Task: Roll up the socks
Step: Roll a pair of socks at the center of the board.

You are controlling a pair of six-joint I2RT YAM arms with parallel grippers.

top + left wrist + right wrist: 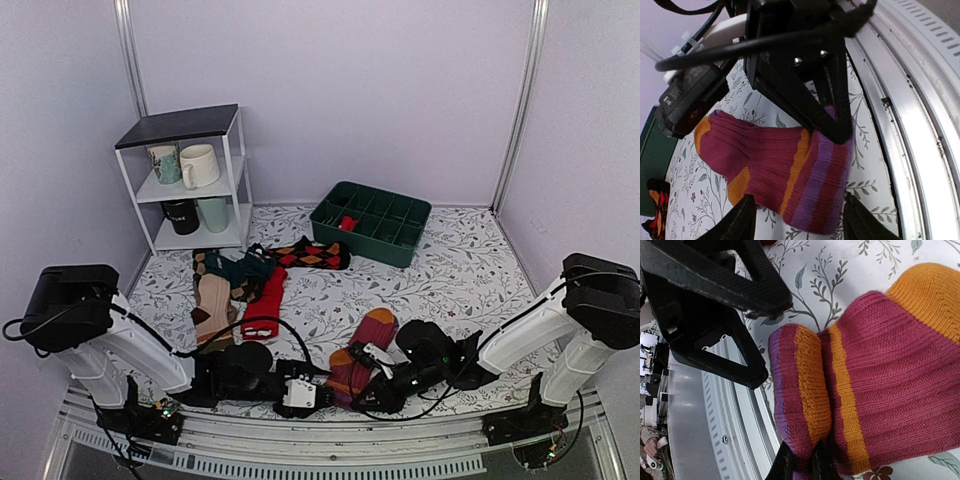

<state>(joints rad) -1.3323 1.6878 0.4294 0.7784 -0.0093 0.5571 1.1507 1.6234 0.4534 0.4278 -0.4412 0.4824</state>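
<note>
Down at the desk's point(470, 280) near edge, the right pincer point(800, 462) clamps the folded striped cuff of the maroon sock point(362, 352); the left pincer point(797, 225) waits just beside it, jaws apart.

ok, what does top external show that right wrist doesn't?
Top external only: the white shelf with mugs, the green divided tray, the pile of other socks and both arms' full reach.
Right wrist only: the right pincer shut on a folded cuff, with the orange and purple stripes seen close up.
Both: the maroon sock, the floral table cover and the left pincer next to the sock.
</note>
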